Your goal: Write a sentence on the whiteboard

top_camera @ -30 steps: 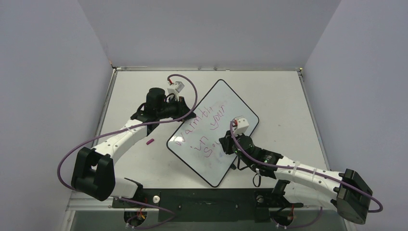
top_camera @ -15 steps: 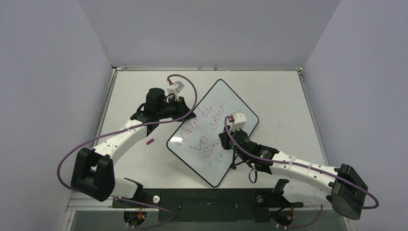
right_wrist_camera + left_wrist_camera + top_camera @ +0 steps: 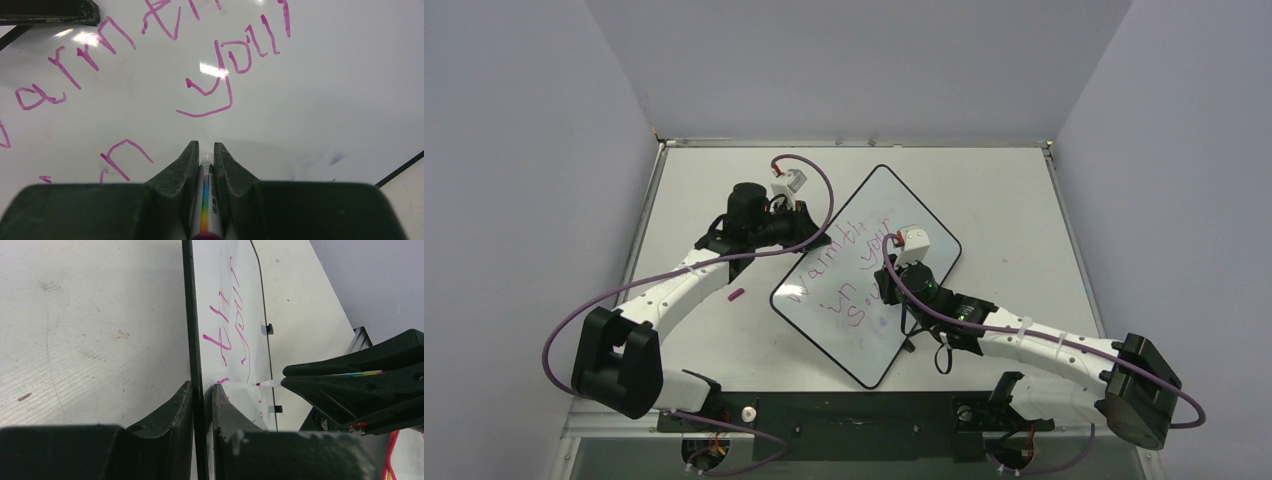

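Right wrist: jaws tight around marker [image 3: 205, 212], tip on whiteboard [image 3: 330, 95].

Right gripper [image 3: 206, 148], clamped on marker [image 3: 205, 210], has advanced farther across the whiteboard [image 3: 340, 75]. The "your" of the sentence [image 3: 220, 80] now lies just ahead of its fingertips. Forearm swung along.

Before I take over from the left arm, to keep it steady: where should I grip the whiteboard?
Pinch the whiteboard by its thin black rim, left edge, coming from the table side as the left gripper does. It is a thin panel, and the marker works the writing face.
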Available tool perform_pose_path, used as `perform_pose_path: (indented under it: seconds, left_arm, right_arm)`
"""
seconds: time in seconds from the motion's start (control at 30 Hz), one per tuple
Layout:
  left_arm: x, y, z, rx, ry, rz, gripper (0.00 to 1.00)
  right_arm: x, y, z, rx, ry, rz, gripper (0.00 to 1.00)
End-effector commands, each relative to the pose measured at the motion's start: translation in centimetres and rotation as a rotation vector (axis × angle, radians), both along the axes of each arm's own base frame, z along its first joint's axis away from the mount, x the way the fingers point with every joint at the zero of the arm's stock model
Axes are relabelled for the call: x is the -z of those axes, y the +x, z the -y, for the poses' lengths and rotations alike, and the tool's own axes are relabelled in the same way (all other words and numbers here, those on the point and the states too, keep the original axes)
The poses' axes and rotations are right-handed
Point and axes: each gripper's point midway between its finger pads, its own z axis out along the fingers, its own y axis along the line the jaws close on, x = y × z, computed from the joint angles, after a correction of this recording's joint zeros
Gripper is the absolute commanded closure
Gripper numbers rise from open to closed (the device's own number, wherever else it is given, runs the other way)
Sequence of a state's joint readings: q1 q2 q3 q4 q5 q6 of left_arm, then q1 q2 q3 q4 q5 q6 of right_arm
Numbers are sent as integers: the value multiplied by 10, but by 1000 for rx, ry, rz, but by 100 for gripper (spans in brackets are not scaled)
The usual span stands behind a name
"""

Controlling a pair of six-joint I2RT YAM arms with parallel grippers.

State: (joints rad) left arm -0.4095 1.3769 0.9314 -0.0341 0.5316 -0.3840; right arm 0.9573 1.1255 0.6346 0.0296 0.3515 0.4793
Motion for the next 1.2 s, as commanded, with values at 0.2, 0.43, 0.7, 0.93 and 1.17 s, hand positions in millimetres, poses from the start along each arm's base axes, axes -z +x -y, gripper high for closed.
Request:
perform_pose_path:
  seconds: [0.2,0.43,0.7,0.93,1.17]
  left_arm:
    - [-23,17,-8,-31,25,161,100]
    - [-23,17,-9,-33,26,161,100]
    - [-22,18,-9,-34,27,158,100]
    - [-21,19,-7,-30,25,155,100]
    - [-21,18,-8,-32,26,156,100]
  right_arm:
    - [1,0,3,16,21,-4,100]
    - [12,-7,11,26,26,-25,100]
    - [22,-14,20,36,27,-41,100]
    - [17,-13,22,48,31,-32,100]
    - [12,-7,28,88,3,-25,100]
